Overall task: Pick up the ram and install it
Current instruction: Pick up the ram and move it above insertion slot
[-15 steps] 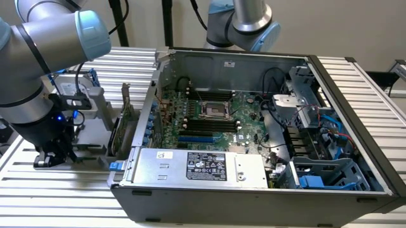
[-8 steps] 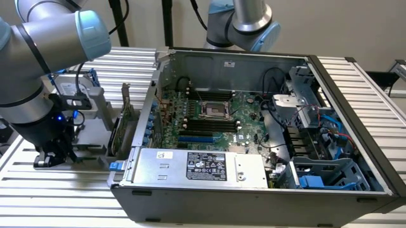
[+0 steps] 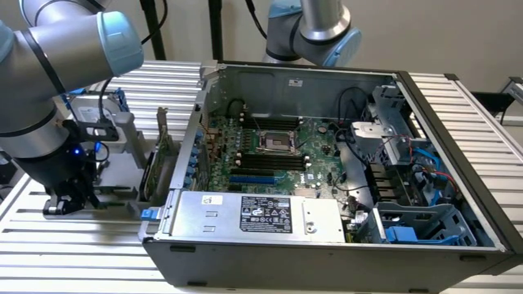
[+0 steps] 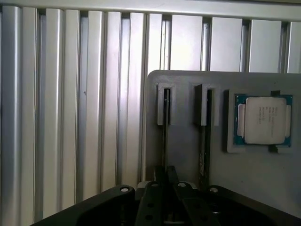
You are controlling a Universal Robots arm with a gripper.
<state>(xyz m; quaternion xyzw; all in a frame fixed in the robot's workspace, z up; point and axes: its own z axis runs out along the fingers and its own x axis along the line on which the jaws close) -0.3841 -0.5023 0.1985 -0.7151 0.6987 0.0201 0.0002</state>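
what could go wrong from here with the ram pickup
The gripper is closed on the ram, which stands on edge in a narrow slot of the grey holder; a crooked lift may jam or bend it. A second stick and the processor sit close beside it, so a sideways swing might knock them.

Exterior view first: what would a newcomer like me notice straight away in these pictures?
The open computer case at the middle, its green motherboard laid bare, draws the eye first. At the exterior view's left, the big grey robot arm reaches down to a grey holder. In the wrist view, a square silver processor chip sits in that holder's recess beside two ram sticks standing in slots.
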